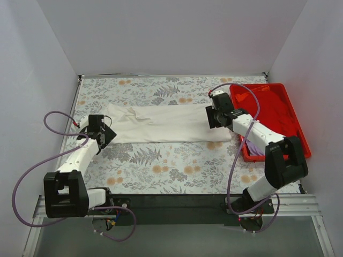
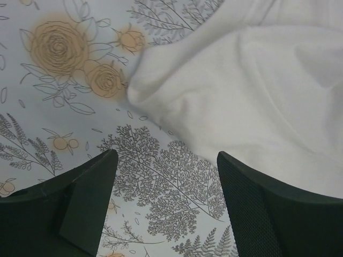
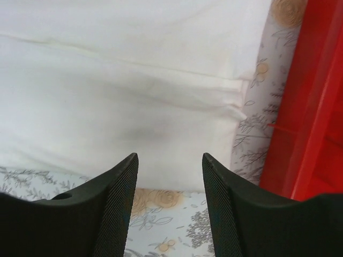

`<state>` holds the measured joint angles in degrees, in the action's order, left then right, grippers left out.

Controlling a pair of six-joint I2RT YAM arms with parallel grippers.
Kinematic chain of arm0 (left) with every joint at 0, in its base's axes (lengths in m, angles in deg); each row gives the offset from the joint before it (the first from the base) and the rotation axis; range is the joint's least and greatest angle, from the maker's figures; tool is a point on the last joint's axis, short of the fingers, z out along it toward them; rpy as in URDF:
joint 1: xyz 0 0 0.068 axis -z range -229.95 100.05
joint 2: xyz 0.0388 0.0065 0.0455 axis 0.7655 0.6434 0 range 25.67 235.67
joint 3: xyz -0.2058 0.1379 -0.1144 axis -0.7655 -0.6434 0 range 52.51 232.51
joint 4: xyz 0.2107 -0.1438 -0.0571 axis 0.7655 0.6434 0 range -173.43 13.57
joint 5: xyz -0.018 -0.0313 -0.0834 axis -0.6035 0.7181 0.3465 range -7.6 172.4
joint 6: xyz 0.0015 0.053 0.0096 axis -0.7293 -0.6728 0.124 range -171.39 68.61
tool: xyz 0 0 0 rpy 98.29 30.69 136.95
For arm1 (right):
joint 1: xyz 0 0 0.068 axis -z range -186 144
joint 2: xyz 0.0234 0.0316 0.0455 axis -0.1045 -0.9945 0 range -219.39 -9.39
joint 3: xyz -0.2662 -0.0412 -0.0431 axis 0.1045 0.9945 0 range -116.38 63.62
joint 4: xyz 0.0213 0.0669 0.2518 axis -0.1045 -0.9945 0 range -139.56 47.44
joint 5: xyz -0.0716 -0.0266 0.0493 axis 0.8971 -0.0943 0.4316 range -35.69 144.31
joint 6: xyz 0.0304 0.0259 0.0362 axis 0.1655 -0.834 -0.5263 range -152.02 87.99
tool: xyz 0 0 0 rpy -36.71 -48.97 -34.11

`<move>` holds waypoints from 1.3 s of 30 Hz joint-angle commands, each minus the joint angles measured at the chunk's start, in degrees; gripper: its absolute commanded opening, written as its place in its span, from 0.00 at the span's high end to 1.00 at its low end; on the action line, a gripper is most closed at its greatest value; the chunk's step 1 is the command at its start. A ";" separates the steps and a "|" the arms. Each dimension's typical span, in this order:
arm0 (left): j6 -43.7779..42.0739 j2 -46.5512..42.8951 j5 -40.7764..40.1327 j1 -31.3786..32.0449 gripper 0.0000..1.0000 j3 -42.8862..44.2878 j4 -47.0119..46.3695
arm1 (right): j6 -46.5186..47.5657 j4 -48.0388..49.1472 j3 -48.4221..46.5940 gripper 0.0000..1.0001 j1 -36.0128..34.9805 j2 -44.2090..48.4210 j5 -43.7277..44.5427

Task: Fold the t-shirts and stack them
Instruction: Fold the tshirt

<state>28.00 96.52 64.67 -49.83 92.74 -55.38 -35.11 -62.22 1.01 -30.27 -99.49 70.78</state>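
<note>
Your left fingers (image 2: 80, 203) stand wide apart with nothing caught between them, only the floral tablecloth (image 2: 53, 80) showing in the gap. The rumpled, rounded end of the white t-shirt (image 2: 257, 91) lies just ahead and to the right of them. The right-hand finger sits close to its edge, but it has no hold on the cloth.

Your right fingers (image 3: 107, 214) are also parted, with a narrower gap. They sit over the near edge of the same shirt, close to its right-hand corner. I cannot tell whether the tips touch the fabric, and nothing is pinched. The red tray (image 3: 311, 107) stands just beside that corner.

From above, the white t-shirt (image 1: 166, 124) lies as a long folded band across the tabletop, running from one arm's fingers to the other's. The red t-shirt (image 1: 273, 110) lies bunched inside the tray, at the far right.
</note>
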 commanded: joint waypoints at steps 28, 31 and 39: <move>2.34 15.28 1.31 -10.05 0.71 5.56 -5.12 | -10.79 11.93 18.40 0.48 13.28 3.01 -20.52; 2.34 17.03 -2.38 -10.05 0.89 6.70 -2.57 | -11.23 11.23 19.89 0.49 13.55 3.18 -18.93; 4.10 17.48 -14.08 -10.67 1.00 8.11 6.22 | -12.38 3.50 21.56 0.49 13.64 6.96 -16.73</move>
<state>31.56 115.12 59.22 -59.60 100.34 -53.89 -46.78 -53.11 21.19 -16.98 -94.73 51.54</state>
